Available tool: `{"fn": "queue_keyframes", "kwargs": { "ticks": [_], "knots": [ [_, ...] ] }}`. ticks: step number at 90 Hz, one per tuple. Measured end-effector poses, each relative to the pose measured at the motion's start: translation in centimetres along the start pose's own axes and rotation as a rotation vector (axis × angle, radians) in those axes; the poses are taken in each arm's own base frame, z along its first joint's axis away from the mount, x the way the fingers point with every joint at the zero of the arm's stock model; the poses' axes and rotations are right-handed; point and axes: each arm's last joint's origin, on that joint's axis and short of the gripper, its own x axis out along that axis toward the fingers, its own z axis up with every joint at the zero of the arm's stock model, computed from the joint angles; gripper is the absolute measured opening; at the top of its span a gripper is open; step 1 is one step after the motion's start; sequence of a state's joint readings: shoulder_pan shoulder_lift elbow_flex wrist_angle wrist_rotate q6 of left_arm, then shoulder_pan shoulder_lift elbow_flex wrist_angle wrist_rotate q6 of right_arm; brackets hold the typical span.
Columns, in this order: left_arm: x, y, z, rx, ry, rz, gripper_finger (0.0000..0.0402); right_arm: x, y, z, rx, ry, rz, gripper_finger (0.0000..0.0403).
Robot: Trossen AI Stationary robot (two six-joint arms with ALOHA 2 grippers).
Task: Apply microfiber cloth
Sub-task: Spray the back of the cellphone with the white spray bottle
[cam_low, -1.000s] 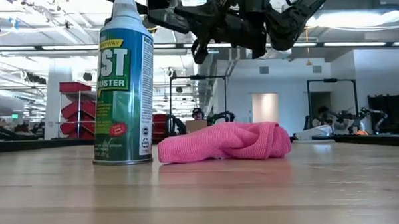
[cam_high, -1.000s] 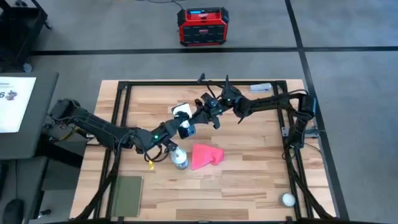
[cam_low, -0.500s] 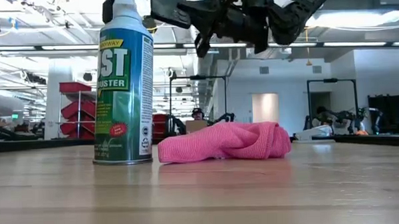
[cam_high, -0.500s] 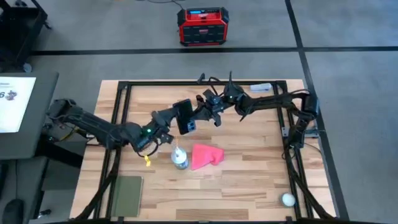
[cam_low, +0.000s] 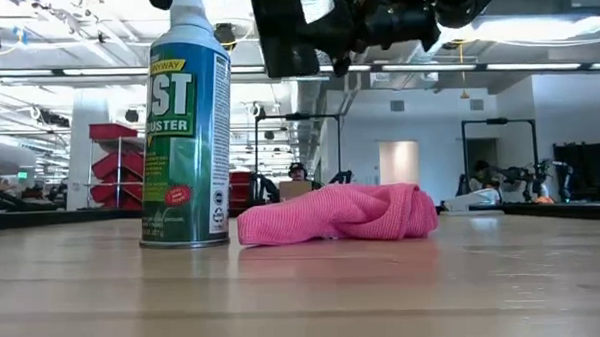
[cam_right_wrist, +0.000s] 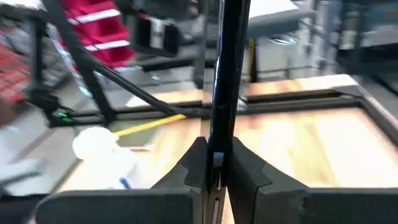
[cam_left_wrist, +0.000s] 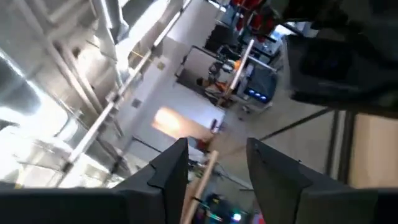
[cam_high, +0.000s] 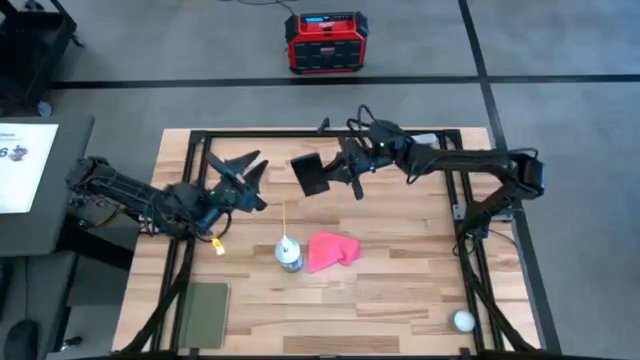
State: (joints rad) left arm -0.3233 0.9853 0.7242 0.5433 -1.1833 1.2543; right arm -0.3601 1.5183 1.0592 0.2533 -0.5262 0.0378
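On the left, the left pincer (cam_high: 243, 168) hovers above the tabletop (cam_high: 400, 300) with fingers apart and nothing between them. Moving right, the duster can (cam_high: 289, 254) stands just beside the microfiber cloth (cam_high: 332, 250), a crumpled heap mid-tabletop that looks light, soft and limp; pinching a raised fold on its far-from-can side seems safest. Open wood lies to its right. Above, the right pincer (cam_high: 345, 172) is clamped on the black phone (cam_high: 310, 174).

Two slim black jointed arms, the left arm (cam_high: 150, 200) at the frame's left and the right arm (cam_high: 470, 160) at upper right. Thin black cables loop along both. A small yellow tag (cam_high: 217, 246) hangs under the left one.
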Motion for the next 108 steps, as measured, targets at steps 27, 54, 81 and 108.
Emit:
{"fn": "queue_keyframes", "kwargs": {
  "ticks": [27, 54, 81, 108],
  "knots": [
    [-0.6, -1.6, -0.5, -0.175, 0.029, -0.078, 0.0078, -0.5, -1.2, -2.7, 0.012, 0.030, -0.102, 0.0019],
    [-2.9, 0.3, -2.4, -0.385, -0.037, -0.226, 0.0001, -3.9, 0.2, -2.9, -0.047, -0.016, -0.202, 0.0019],
    [-3.6, -0.3, -3.6, -0.560, -0.054, -0.468, 0.0000, -4.6, 0.2, -7.5, 0.003, -0.061, -0.243, 0.0019],
    [-3.8, -0.4, -2.6, -0.643, -0.116, -0.687, 0.0000, -0.6, -1.8, -8.3, -0.005, -0.180, -0.212, 0.0019]
  ]
}}
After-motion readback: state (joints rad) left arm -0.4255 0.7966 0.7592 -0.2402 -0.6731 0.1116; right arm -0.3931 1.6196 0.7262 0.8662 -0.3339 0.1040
